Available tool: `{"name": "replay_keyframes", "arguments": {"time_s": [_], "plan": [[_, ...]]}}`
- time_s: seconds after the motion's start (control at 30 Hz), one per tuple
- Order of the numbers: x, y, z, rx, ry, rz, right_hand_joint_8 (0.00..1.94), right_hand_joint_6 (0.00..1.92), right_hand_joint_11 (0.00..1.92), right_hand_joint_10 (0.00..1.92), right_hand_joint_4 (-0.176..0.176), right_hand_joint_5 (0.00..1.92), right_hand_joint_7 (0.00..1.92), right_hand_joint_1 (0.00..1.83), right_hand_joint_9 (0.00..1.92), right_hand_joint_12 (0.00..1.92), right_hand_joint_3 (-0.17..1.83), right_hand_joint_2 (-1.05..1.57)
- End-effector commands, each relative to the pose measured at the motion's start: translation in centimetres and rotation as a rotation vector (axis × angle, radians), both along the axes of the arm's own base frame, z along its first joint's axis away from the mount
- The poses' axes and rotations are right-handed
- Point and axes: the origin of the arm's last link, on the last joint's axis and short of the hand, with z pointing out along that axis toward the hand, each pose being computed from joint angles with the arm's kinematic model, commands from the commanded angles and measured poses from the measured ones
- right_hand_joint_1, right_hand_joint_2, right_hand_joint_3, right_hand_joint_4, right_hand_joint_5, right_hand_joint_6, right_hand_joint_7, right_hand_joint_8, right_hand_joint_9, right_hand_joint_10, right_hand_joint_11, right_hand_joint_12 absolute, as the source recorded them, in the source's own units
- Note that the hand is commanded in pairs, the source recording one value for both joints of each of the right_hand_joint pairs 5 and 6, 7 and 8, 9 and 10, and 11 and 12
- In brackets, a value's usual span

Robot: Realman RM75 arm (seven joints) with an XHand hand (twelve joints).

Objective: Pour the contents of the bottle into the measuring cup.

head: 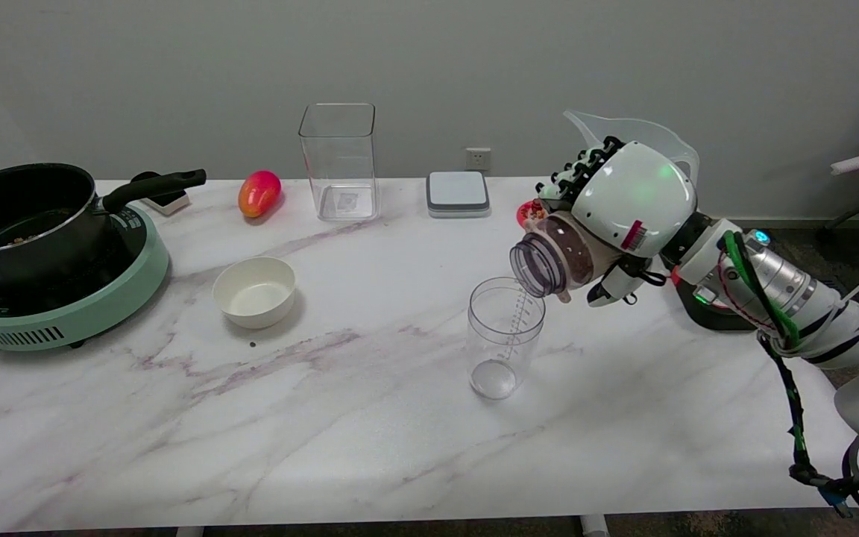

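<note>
My right hand [623, 216] is wrapped tight around the bottle [560, 261]. I hold it up in the air, off the table [370, 447]. The bottle is tipped on its side, with its open mouth pointing left and a bit down. Its mouth is just above the right edge of the measuring cup [505, 337]. There is dark brown stuff inside the bottle.

The measuring cup is clear and stands straight up on the table, a little to the right of the middle. It has small lines marked up its side. I can't see anything in it.

Left of the cup sits a small white bowl [254, 291]. At the far left there is a black pot [23, 220] with a long handle, sitting on a green cooker [64, 313]. Along the far side of the table I see a red and orange mango [259, 192], a tall clear box [338, 160] and a flat grey and white scale [458, 192]. A clear jug [668, 145] pokes up behind my hand. Something small and red [528, 212] lies just to the left of my hand, but it is mostly hidden, so I can't tell what it is.
</note>
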Motion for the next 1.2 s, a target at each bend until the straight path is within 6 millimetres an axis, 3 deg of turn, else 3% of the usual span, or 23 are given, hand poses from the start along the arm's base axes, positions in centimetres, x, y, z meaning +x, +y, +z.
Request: {"name": "replay_keyframes", "arguments": {"time_s": [0.03, 0.6, 1.2], "plan": [[-0.17, -0.31, -0.66, 0.005, 0.104, 0.016, 1.88, 1.92, 1.37, 1.59, 0.000, 1.92, 1.88, 1.34, 1.59, 1.37, 0.26, 1.42], [-0.68, 0.31, -1.15, -0.012, 0.197, 0.050, 1.90, 1.92, 1.38, 1.60, 0.000, 1.92, 1.90, 1.30, 1.60, 1.38, 0.25, 1.48], [-0.28, -0.08, -0.38, -0.039, 0.230, 0.068, 1.90, 1.92, 1.38, 1.60, 0.000, 1.92, 1.90, 1.27, 1.60, 1.38, 0.24, 1.51]]}}
